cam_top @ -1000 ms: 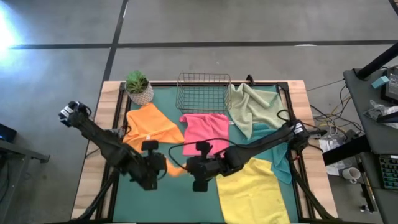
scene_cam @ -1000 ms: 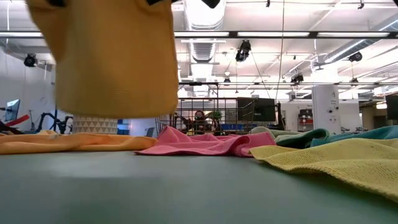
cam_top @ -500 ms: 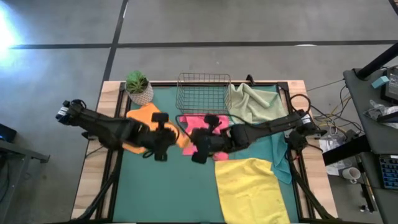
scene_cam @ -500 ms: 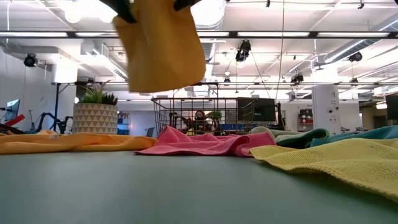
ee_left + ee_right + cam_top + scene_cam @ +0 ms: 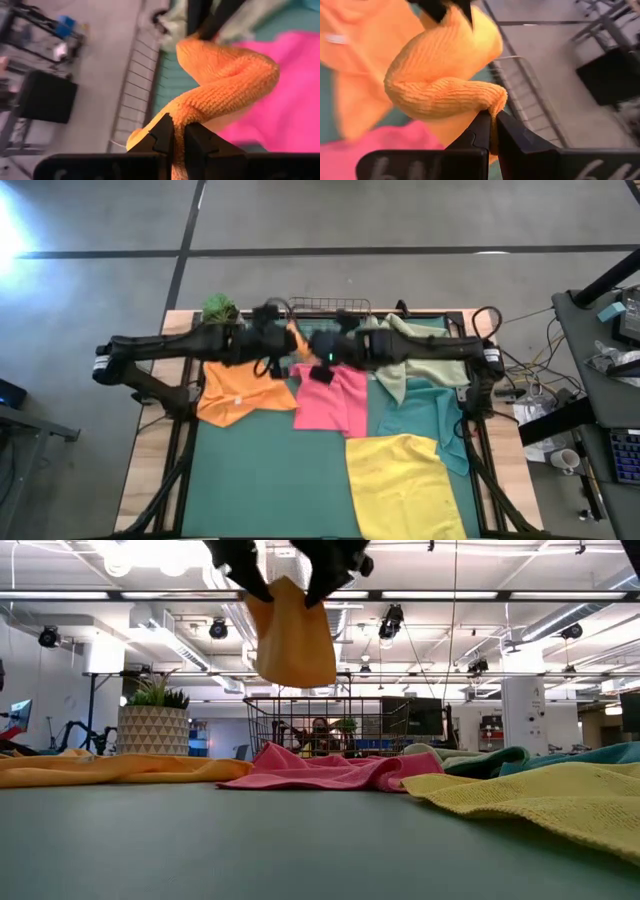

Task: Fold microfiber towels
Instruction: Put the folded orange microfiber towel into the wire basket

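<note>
I have both arms up near the far side of the table, right by the wire basket [image 5: 327, 307]. The left gripper [image 5: 176, 137] and the right gripper [image 5: 491, 126] each pinch one end of a folded orange towel [image 5: 292, 632]. Their fingers are pressed tight on the cloth. I hold it by two ends so it stays folded and does not flop open. It hangs down between the two grippers, up in the air, clear of the mat [image 5: 270, 480].

I think the towel is up this high so it can go over the basket's rim and drop inside. That looks like the next job, but I am only guessing.

The other towels wait on the mat. A second orange towel [image 5: 235, 390] lies flat under the left arm. The pink towel [image 5: 335, 400] lies just below the grippers. The sage towel [image 5: 420, 360] is bunched up under the right arm, the teal towel [image 5: 435, 415] lies beside it, and the yellow towel [image 5: 405, 485] is spread at the near edge. A small potted plant [image 5: 218, 308] stands by the far left corner.
</note>
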You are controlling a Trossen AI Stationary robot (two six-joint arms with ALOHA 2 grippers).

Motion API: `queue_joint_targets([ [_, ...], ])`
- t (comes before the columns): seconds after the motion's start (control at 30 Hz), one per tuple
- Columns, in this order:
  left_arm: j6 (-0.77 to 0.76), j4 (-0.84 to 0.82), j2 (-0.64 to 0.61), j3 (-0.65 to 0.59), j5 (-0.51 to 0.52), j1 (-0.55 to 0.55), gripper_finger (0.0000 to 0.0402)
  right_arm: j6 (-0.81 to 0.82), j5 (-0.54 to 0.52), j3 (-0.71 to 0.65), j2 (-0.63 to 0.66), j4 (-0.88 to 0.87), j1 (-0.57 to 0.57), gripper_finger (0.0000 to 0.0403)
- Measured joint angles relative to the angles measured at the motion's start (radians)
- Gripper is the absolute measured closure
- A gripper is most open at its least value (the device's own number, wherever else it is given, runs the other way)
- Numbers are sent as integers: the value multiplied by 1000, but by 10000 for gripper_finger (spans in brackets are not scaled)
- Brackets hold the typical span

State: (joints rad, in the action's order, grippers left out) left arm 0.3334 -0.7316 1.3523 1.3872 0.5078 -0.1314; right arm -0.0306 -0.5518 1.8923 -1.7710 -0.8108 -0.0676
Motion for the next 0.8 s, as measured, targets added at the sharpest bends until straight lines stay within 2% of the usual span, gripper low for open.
queue_joint_targets([
  [0.27,123,228,76,2,-88,-208,391,-174,53,0,0,13,-203,394],
  [0.43,129,303,157,6,-115,-295,391,-253,186,0,-4,57,-320,394],
  [0.63,129,405,262,15,-136,-343,391,-258,347,0,-40,65,-409,394],
  [0.8,129,419,316,26,-138,-366,391,-270,405,-11,-89,61,-448,394],
])
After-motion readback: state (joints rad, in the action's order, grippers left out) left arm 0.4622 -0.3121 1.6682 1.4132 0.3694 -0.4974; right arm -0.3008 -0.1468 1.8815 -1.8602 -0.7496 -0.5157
